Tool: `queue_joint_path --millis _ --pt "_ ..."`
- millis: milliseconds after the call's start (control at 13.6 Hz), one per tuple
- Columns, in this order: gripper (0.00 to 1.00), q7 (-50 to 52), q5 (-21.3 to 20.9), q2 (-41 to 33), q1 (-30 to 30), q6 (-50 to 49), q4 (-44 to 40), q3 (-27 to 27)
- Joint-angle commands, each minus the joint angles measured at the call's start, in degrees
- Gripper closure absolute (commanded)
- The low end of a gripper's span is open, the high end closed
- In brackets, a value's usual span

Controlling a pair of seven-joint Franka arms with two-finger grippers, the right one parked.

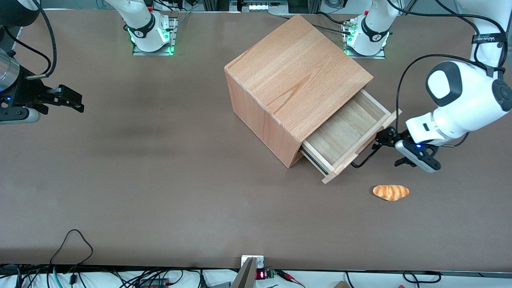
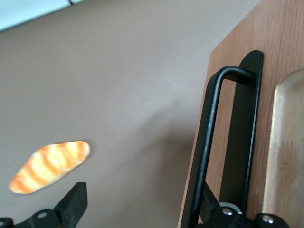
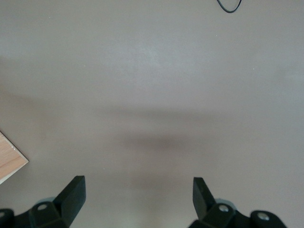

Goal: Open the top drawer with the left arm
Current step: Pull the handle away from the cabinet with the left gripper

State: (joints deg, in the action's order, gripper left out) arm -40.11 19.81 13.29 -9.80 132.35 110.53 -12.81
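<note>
Top drawer point(image 1: 347, 132): standing pulled well out of the wooden cabinet point(image 1: 294, 76), its light bare floor showing. Black wire handle point(image 2: 209, 142): standing off the drawer's front panel. Left arm point(image 1: 460, 104): its gripper point(image 1: 386, 141) is sitting at the handle; the fingers point(image 2: 76, 202) are spread wide, one out over the table, the other seemingly tucked between handle and panel, gripping nothing. Bread roll point(image 1: 391, 192): lying on the brown table point(image 1: 160, 180), near the gripper, nearer the front camera.

light beech top drawer point(image 1: 347, 130), black wire handle point(image 2: 207, 142), black tool point(image 1: 387, 141), orange-and-cream striped bread point(image 1: 391, 192), brown table point(image 1: 160, 160).
</note>
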Motion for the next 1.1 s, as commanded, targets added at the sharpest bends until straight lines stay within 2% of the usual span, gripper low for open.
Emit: queue_joint_path --millis 0,587,1028 --pt "0.0 -1.5 0.7 1.6 -0.2 2.2 -1.9 1.7" --pt "0.0 -0.8 0.8 1.8 -0.7 2.4 -4.9 4.1" --pt "0.0 1.5 0.8 -2.0 -0.7 -0.7 -6.6 4.1"
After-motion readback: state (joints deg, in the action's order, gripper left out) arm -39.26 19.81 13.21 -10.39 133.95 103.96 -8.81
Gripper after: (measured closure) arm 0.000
